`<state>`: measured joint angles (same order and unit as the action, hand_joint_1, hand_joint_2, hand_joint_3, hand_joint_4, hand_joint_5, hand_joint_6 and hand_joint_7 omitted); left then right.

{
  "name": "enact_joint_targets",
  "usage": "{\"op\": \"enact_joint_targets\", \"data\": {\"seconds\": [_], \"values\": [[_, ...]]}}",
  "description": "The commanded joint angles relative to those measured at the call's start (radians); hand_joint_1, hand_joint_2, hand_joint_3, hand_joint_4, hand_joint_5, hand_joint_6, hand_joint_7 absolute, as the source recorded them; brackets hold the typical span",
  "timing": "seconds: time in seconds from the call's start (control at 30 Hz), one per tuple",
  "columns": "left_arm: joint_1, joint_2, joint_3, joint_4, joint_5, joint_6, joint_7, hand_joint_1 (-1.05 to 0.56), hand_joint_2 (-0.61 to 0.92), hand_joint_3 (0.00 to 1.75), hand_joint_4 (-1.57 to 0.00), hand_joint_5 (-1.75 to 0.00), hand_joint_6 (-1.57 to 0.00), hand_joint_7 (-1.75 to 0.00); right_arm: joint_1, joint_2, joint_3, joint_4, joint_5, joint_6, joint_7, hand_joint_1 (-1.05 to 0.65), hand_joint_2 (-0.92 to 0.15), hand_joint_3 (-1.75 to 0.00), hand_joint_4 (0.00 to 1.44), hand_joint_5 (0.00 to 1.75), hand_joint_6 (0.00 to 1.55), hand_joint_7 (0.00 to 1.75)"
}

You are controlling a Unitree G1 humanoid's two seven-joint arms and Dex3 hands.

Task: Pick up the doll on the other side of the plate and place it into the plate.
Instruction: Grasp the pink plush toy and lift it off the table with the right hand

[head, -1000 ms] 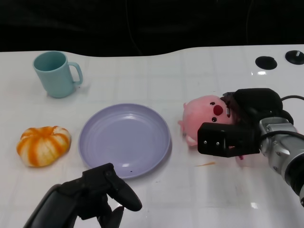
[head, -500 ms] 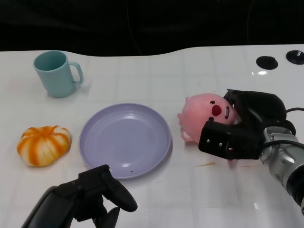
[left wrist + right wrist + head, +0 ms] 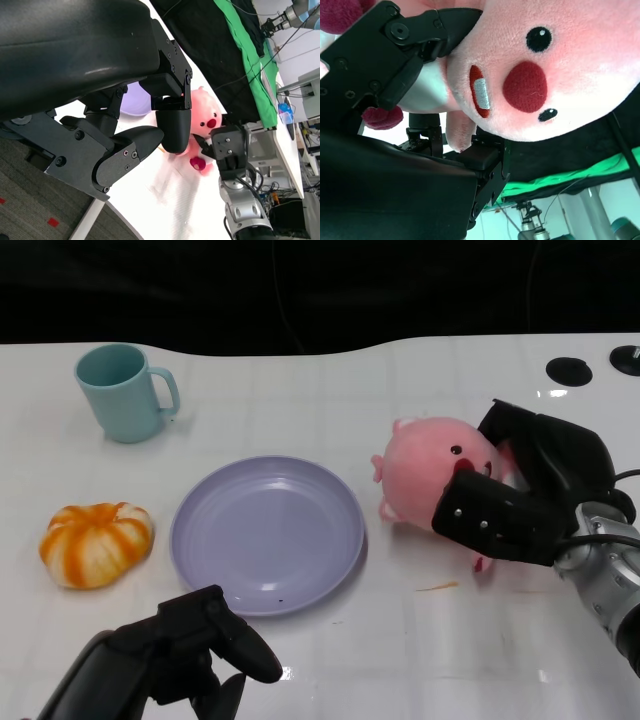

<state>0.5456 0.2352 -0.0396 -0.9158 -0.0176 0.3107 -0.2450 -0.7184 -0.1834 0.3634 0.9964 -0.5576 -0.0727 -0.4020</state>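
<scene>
the right hand [image 3: 520, 505] grips the pink doll [image 3: 435, 475] beside the plate [image 3: 267, 534]; keep the hold firm, lift clear of the rim, then carry it over the middle.

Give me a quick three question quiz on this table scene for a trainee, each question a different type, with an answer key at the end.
1. True or false: the pink plush doll already lies in the round lavender plate.
2. Multiple choice: which thing stands at the far left of the white table in the head view? A) the teal ceramic mug B) the orange and white striped pumpkin C) a green bottle
3. Fill in: the right hand grips the ____, while the left hand holds nothing.

Key
1. False; the doll is beside the plate, in the right hand.
2. A
3. doll
</scene>
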Motion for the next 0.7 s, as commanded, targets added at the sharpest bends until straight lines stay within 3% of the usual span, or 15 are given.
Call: {"op": "enact_joint_targets", "data": {"seconds": [0.03, 0.13, 0.43, 0.7], "values": [[0.0, 0.013, 0.006, 0.005, -0.01, -0.015, -0.01, -0.31, 0.59, 1.04, -0.65, -1.7, -0.71, -1.4, 0.009, -0.022, -0.024, -0.033, 0.015, 0.002, 0.002, -0.27, -0.47, -1.15, 0.95, 1.75, 0.76, 1.75], [0.0, 0.013, 0.005, 0.005, -0.012, -0.014, -0.009, -0.31, 0.59, 1.04, -0.65, -1.7, -0.72, -1.39, 0.02, -0.025, -0.038, -0.052, 0.022, -0.008, -0.004, -0.25, -0.45, -1.2, 0.91, 1.75, 0.77, 1.75], [-0.003, 0.009, -0.011, 0.015, -0.013, -0.01, -0.007, -0.29, 0.6, 1.02, -0.66, -1.71, -0.71, -1.39, 0.013, -0.014, -0.098, -0.144, 0.077, -0.037, 0.036, -0.22, -0.39, -1.32, 0.98, 1.75, 0.8, 1.75], [-0.009, 0.005, -0.032, 0.03, 0.002, -0.019, 0.003, -0.29, 0.6, 1.03, -0.67, -1.72, -0.7, -1.4, -0.021, 0.042, -0.098, -0.264, 0.105, 0.005, 0.137, -0.23, -0.34, -1.4, 0.99, 1.75, 0.78, 1.75]]}}
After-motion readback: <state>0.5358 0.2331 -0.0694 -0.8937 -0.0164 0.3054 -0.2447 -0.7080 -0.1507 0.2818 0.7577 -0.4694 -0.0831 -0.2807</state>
